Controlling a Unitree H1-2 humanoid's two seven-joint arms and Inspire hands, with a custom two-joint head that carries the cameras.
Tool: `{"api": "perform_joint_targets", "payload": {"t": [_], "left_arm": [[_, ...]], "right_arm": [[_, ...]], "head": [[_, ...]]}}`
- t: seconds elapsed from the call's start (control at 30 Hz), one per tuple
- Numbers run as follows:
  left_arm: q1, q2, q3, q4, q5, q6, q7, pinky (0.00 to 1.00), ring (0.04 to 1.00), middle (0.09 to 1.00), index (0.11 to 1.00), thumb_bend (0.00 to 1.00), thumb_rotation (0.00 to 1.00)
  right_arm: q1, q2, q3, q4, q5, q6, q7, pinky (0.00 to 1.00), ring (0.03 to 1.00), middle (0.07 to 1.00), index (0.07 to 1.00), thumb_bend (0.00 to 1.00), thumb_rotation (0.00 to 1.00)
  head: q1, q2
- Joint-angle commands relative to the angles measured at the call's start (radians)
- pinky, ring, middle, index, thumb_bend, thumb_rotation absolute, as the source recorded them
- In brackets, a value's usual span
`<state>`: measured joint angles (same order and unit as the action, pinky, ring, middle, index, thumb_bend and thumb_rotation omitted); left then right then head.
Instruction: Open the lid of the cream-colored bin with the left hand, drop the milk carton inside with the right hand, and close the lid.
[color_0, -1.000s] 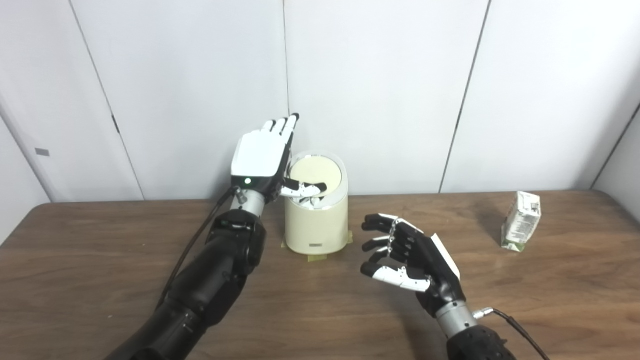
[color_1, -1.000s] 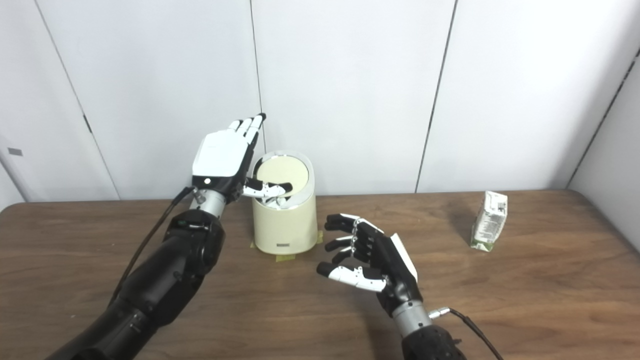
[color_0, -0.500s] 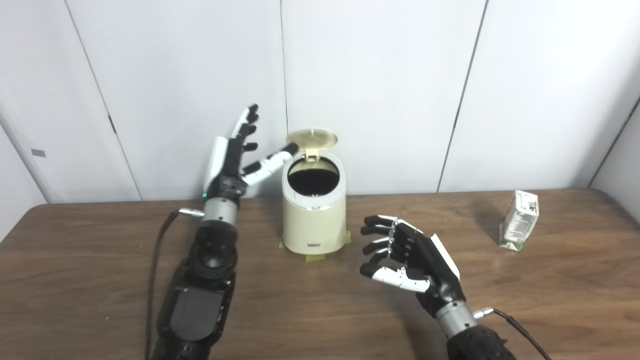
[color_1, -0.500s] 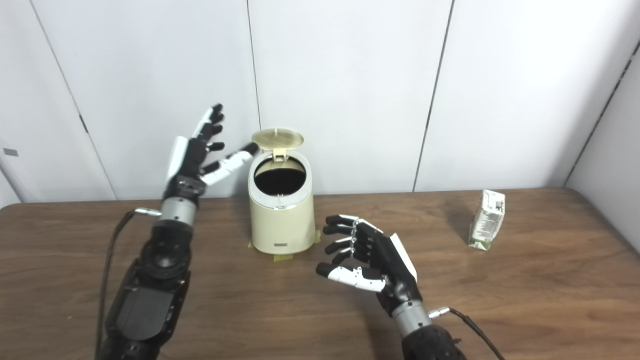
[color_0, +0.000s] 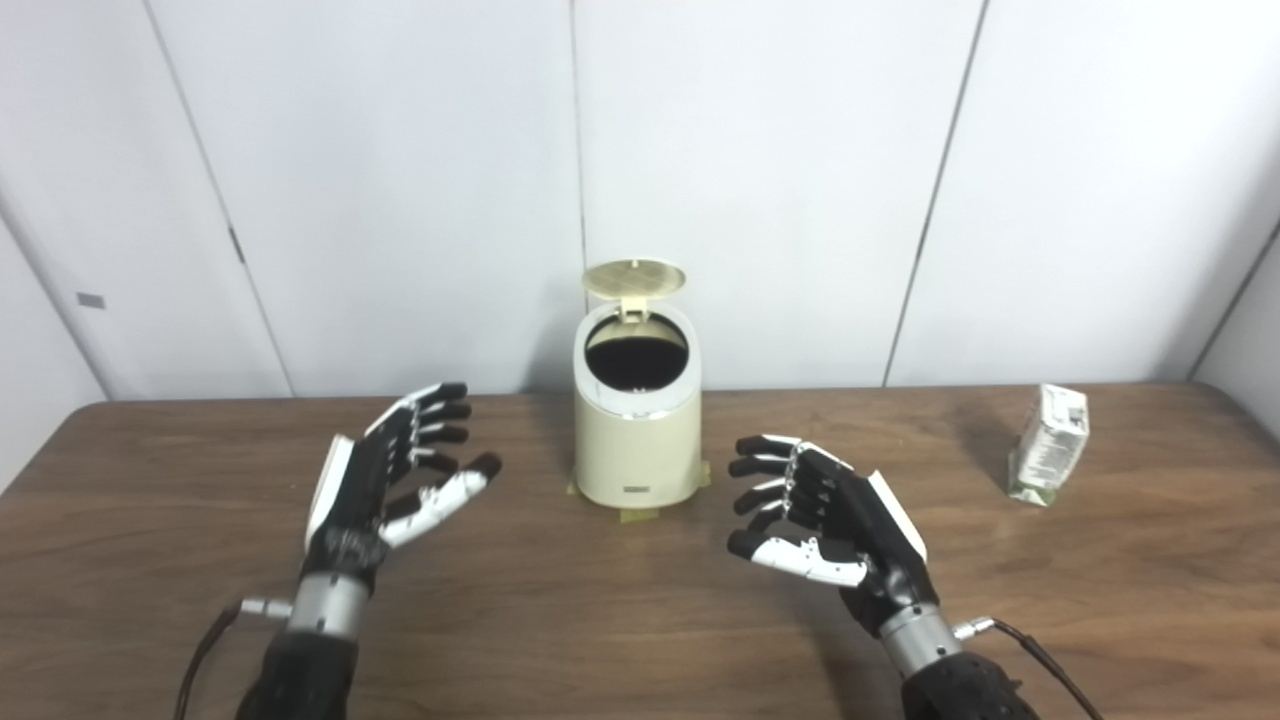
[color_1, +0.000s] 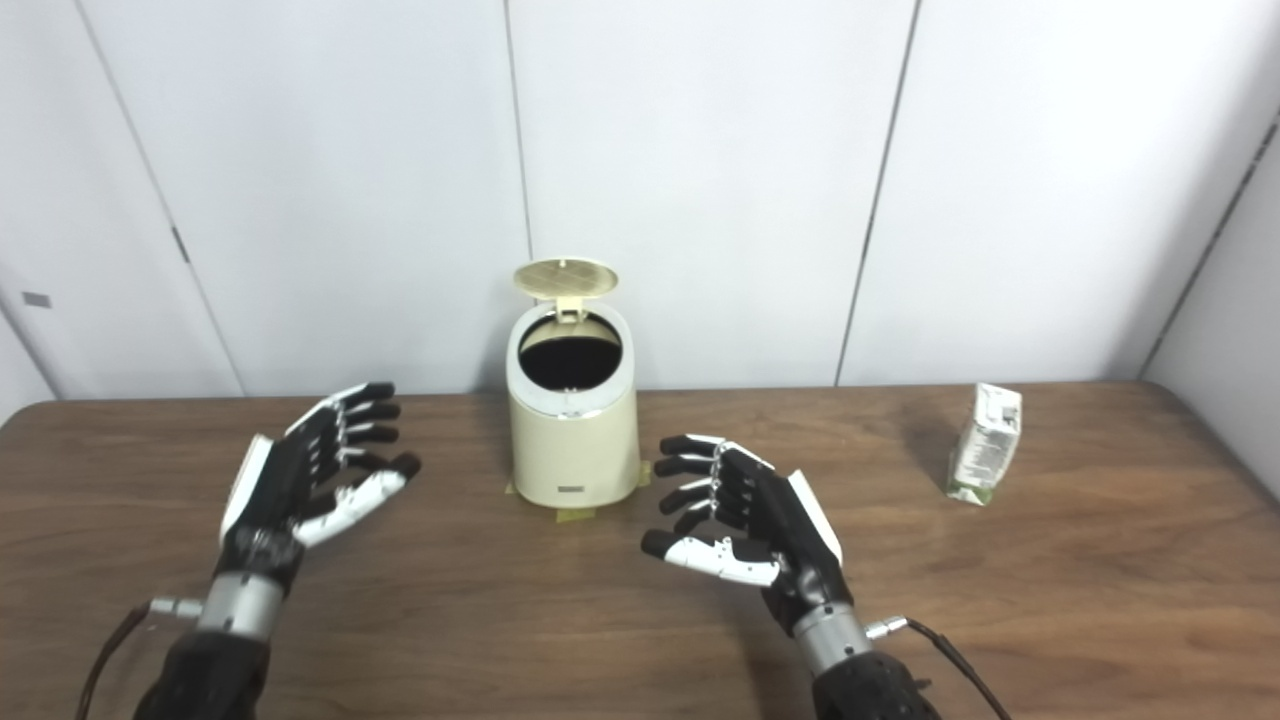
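The right hand (color_0: 830, 535) is empty, fingers apart, near the surface's (color_0: 600, 620) front edge; the left hand (color_0: 385, 480) too. The lid (color_0: 635, 277) stands up, so the bin (color_0: 637, 440) can receive the carton (color_0: 1048, 443) near the right edge.

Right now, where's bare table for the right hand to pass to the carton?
Bare wooden table runs from the right hand, open, to the small green-and-white milk carton. It is crowded only around the cream-colored bin, its lid up, between both hands.
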<state>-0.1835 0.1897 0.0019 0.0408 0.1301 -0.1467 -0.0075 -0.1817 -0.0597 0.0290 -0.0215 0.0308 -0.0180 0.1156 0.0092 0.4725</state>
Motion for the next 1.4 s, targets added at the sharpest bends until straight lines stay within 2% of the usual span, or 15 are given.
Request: {"api": "perform_joint_targets", "payload": {"t": [0.0, 0.1, 0.17, 0.23, 0.33, 0.4, 0.47, 0.57, 0.63, 0.77, 0.9, 0.97, 1.1, 1.27, 1.37], "left_arm": [[-0.005, 0.012, 0.007, -0.041, 0.000, -0.060, 0.004, 0.58, 0.675, 0.737, 0.781, 0.72, 0.31], [0.033, 0.008, 0.012, -0.044, -0.007, -0.088, 0.003, 0.58, 0.664, 0.730, 0.780, 0.72, 0.31], [0.046, 0.006, 0.013, -0.037, -0.010, -0.106, 0.002, 0.57, 0.656, 0.727, 0.783, 0.71, 0.31], [0.051, 0.004, 0.014, -0.030, -0.016, -0.118, 0.001, 0.57, 0.654, 0.727, 0.785, 0.71, 0.30], [0.057, 0.007, 0.019, -0.014, -0.026, -0.136, -0.002, 0.58, 0.662, 0.734, 0.793, 0.70, 0.29], [0.059, 0.012, 0.023, -0.008, -0.033, -0.138, -0.006, 0.59, 0.667, 0.737, 0.796, 0.70, 0.28], [0.060, 0.021, 0.027, 0.006, -0.047, -0.145, -0.017, 0.60, 0.679, 0.747, 0.799, 0.68, 0.26], [0.056, 0.038, 0.030, 0.034, -0.053, -0.172, -0.027, 0.60, 0.683, 0.755, 0.803, 0.65, 0.24], [0.054, 0.046, 0.033, 0.049, -0.051, -0.184, -0.030, 0.60, 0.678, 0.757, 0.810, 0.62, 0.21], [0.047, 0.053, 0.040, 0.079, -0.063, -0.205, -0.037, 0.61, 0.685, 0.761, 0.814, 0.61, 0.19], [0.042, 0.057, 0.045, 0.093, -0.073, -0.213, -0.044, 0.61, 0.699, 0.768, 0.819, 0.59, 0.16], [0.040, 0.060, 0.046, 0.098, -0.074, -0.222, -0.047, 0.61, 0.697, 0.767, 0.819, 0.58, 0.15], [0.040, 0.065, 0.047, 0.105, -0.082, -0.230, -0.054, 0.62, 0.706, 0.774, 0.825, 0.54, 0.14], [0.040, 0.067, 0.048, 0.100, -0.070, -0.220, -0.049, 0.63, 0.714, 0.779, 0.833, 0.51, 0.11], [0.039, 0.068, 0.049, 0.097, -0.063, -0.215, -0.045, 0.63, 0.709, 0.777, 0.833, 0.51, 0.10]], "right_arm": [[-0.031, 0.001, -0.019, -0.039, 0.022, -0.056, -0.010, 0.43, 0.554, 0.700, 0.753, 0.70, 0.18], [-0.032, -0.014, -0.040, -0.057, 0.017, -0.049, -0.015, 0.46, 0.576, 0.735, 0.771, 0.70, 0.12], [-0.041, -0.046, -0.053, -0.059, -0.011, -0.052, -0.014, 0.47, 0.581, 0.739, 0.762, 0.71, 0.06], [-0.050, -0.080, -0.059, -0.057, -0.037, -0.059, -0.009, 0.47, 0.588, 0.737, 0.761, 0.73, 0.06], [-0.079, -0.160, -0.060, -0.028, -0.131, -0.110, -0.020, 0.47, 0.602, 0.733, 0.762, 0.75, 0.10], [-0.097, -0.199, -0.068, -0.002, -0.170, -0.119, -0.032, 0.50, 0.626, 0.739, 0.766, 0.76, 0.11], [-0.126, -0.248, -0.087, 0.047, -0.192, -0.148, -0.044, 0.57, 0.686, 0.769, 0.799, 0.77, 0.13], [-0.162, -0.294, -0.118, 0.014, -0.230, -0.083, -0.060, 0.62, 0.740, 0.800, 0.826, 0.78, 0.14], [-0.190, -0.325, -0.143, -0.002, -0.251, -0.056, -0.076, 0.60, 0.730, 0.799, 0.821, 0.79, 0.06], [-0.243, -0.391, -0.199, 0.057, -0.222, -0.058, -0.077, 0.62, 0.731, 0.801, 0.824, 0.78, 0.02], [-0.277, -0.458, -0.228, 0.126, -0.232, -0.077, -0.089, 0.64, 0.734, 0.770, 0.803, 0.75, 0.00], [-0.286, -0.483, -0.234, 0.151, -0.238, -0.079, -0.096, 0.67, 0.747, 0.770, 0.799, 0.76, 0.02], [-0.290, -0.514, -0.240, 0.168, -0.270, -0.035, -0.114, 0.75, 0.804, 0.810, 0.841, 0.77, 0.10], [-0.313, -0.546, -0.247, 0.249, -0.228, 0.019, -0.074, 0.84, 0.873, 0.869, 0.895, 0.82, 0.22], [-0.323, -0.560, -0.250, 0.299, -0.179, 0.028, -0.039, 0.79, 0.862, 0.890, 0.906, 0.82, 0.24]], "head": [[-0.001, 0.001], [-0.013, -0.004], [-0.033, -0.012], [-0.056, -0.021], [-0.128, -0.044], [-0.166, -0.052], [-0.222, -0.069], [-0.270, -0.085], [-0.294, -0.094], [-0.339, -0.109], [-0.358, -0.114], [-0.363, -0.114], [-0.368, -0.111], [-0.372, -0.104], [-0.372, -0.102]]}}
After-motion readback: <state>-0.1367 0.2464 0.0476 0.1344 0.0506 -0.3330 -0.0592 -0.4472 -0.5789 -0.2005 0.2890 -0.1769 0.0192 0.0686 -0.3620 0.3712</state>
